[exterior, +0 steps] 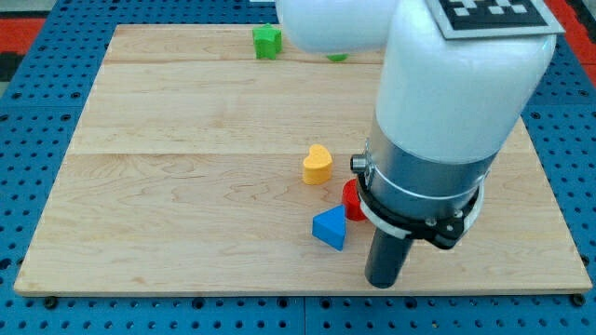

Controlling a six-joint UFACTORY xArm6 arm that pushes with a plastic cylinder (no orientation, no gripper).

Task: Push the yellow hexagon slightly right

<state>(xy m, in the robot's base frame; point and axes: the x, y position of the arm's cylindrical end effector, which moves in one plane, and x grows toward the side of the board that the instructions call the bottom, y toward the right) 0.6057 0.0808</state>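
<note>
A yellow block [317,165], heart-shaped as far as I can make out, lies near the middle of the wooden board [186,186]. No yellow hexagon shows; the arm hides much of the board's right half. My tip [384,283] rests on the board near the view's bottom edge. It is to the lower right of the yellow block, and apart from it. A blue triangle [330,228] lies just left of my rod. A red block [351,199] sits between the blue triangle and the yellow block, half hidden behind the arm.
A green star [267,41] lies at the board's top edge. A second green block [337,58] peeks out from under the white arm [447,84] to its right. The board lies on a blue perforated table [37,112].
</note>
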